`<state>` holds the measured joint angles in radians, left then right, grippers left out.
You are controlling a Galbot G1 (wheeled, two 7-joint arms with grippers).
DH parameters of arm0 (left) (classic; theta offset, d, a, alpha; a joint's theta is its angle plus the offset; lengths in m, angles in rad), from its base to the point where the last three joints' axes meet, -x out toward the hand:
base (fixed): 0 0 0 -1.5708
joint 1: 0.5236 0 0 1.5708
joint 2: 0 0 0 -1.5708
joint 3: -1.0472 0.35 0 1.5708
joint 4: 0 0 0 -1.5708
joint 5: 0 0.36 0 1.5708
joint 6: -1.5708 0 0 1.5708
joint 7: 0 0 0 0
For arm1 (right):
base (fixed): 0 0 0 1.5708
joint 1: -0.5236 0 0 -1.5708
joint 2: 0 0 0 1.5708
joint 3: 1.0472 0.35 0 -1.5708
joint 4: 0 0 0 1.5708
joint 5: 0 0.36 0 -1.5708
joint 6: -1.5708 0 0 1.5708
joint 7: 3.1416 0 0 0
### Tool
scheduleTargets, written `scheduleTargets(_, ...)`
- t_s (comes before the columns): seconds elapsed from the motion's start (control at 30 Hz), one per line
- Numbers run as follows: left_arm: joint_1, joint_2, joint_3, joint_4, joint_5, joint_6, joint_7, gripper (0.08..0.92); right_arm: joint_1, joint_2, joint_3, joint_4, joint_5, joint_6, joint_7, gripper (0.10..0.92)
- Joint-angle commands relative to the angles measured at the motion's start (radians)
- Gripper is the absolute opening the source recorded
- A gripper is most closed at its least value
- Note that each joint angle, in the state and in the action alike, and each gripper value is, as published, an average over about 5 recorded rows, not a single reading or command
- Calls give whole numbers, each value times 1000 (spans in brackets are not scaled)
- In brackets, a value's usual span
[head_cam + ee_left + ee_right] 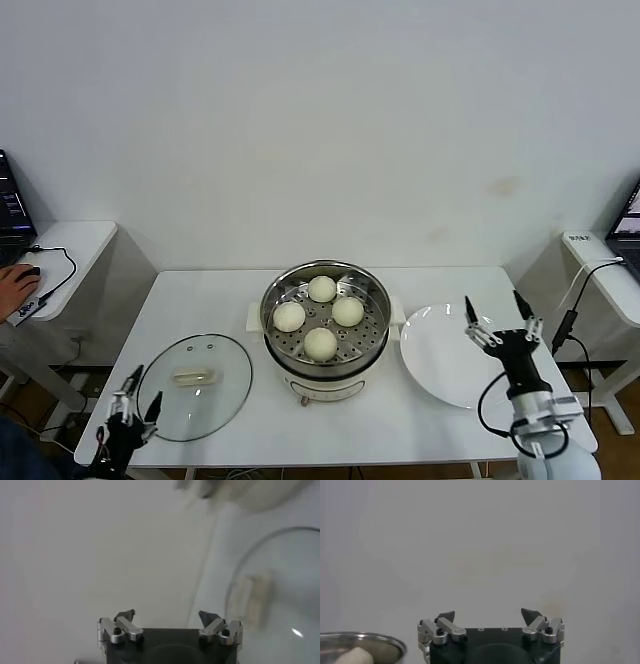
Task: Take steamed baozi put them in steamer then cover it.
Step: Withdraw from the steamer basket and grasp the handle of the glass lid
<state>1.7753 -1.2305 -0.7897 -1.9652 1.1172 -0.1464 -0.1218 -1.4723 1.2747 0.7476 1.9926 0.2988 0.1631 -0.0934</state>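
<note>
Four steamed baozi point(321, 317) already inside the steamer point(325, 335), resting on the perforated tray, none left outside as far as visible. Steamer standing near the middle of the desk point(200, 300), a little toward the front edge. White plate point(440, 350) just beside the steamer on the right side, bare now. So first part of the task judged as done: all buns loaded.

Cover point(194, 373) not yet on the pot. Lying flat on the desk near the front left corner, handle up, apart from the steamer. In the left wrist view the cover point(280, 585) seen ahead of the claw, not touched.

Left claw point(133, 403) raised at the front edge near the left corner, just beside the rim of the cover, fingers spread wide and holding nothing. Right claw point(500, 315) raised over the right part of the desk, above the plate, also opened wide and empty; in the right wrist view only a rim of the steamer point(360, 642) with one bun visible at the side.

Remaining, by judgement: to grasp the cover, probably by its handle, to lift it, to carry it over the pot and to set it down on the rim.
</note>
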Motion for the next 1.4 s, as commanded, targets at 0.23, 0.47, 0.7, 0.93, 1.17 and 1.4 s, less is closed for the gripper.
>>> scheduleTargets(0.23, -199, 5, 99, 162, 226, -55, -5, 823, -115, 71, 88, 57, -3, 12, 18, 823)
scheduleTargets(0.47, -271, 18, 127, 274, 206, -54, 5, 823, -133, 83, 89, 72, -9, 9, 22, 823)
scheduleTargets(0.7, -317, 23, 143, 339, 206, -54, 8, 823, -147, 91, 93, 85, -8, 7, 23, 823)
scheduleTargets(0.93, -366, 30, 145, 378, 203, -53, 5, 823, -163, 104, 92, 97, -13, 11, 23, 823)
scheduleTargets(1.17, -396, 32, 153, 392, 197, -47, 9, 823, -174, 118, 76, 93, -24, 18, 22, 823)
scheduleTargets(1.4, -439, 29, 158, 410, 193, -39, 16, 823, -178, 122, 64, 92, -28, 18, 19, 823)
